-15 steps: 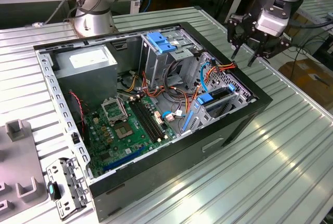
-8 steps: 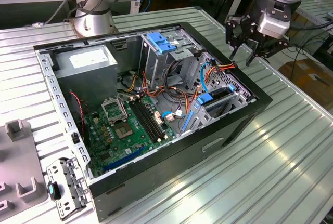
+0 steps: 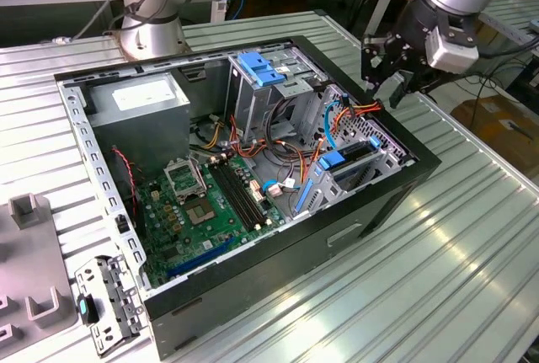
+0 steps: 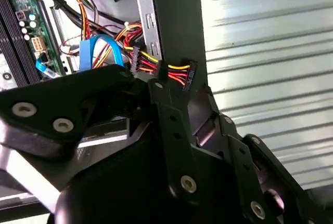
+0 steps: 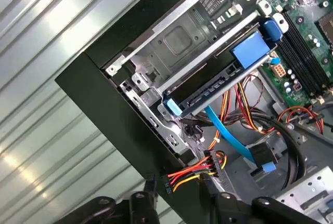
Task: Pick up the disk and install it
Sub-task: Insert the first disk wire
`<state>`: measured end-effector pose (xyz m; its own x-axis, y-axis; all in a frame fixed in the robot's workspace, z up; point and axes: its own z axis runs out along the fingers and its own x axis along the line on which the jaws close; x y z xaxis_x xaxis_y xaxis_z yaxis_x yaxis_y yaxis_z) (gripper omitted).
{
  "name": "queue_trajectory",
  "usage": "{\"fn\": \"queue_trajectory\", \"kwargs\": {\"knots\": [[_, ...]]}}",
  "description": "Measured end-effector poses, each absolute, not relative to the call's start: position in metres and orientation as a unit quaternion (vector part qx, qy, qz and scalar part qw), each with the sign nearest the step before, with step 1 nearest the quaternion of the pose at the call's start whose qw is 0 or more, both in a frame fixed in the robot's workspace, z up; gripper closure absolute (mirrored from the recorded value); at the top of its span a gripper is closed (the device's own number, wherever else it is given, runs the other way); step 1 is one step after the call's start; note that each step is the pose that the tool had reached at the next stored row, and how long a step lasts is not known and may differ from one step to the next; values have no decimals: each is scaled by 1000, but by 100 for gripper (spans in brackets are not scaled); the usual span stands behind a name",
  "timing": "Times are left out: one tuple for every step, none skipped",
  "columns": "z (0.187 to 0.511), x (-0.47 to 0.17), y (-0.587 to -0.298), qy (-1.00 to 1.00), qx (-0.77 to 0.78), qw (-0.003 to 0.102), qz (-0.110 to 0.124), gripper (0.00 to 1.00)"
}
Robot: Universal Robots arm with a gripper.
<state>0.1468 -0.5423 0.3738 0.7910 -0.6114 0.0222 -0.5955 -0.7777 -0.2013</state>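
Note:
The disk, a flat drive with a bright blue carrier frame, sits inside the low metal drive cage at the near right corner of the open computer case. The first wrist view shows the disk lying in that cage, its blue tab towards the motherboard. My gripper hovers over the case's right wall, above and behind the disk, open and holding nothing. In the first wrist view the gripper straddles a red, yellow and black power cable draped over the wall. A black finger shows in the second wrist view.
A tall metal cage with a blue latch stands at the case's back, beside the power supply. The green motherboard covers the front left part of the floor. A second arm's base stands behind the case. Grey fixtures and a metal bracket lie at the exterior view's left.

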Motion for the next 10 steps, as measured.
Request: {"fn": "queue_trajectory", "kwargs": {"knots": [[373, 147, -542, 311, -945, 92, -42, 53], [372, 148, -542, 300, -949, 92, -42, 60], [371, 149, -542, 292, -951, 92, -41, 60], [370, 156, -542, 290, -952, 91, -41, 60], [369, 161, -542, 290, -952, 90, -41, 60], [369, 163, -542, 288, -953, 90, -41, 60], [368, 163, -542, 280, -955, 90, -41, 60], [368, 163, -542, 267, -959, 90, -39, 60], [367, 163, -542, 257, -961, 91, -38, 60], [367, 163, -542, 249, -964, 91, -38, 60]]}}
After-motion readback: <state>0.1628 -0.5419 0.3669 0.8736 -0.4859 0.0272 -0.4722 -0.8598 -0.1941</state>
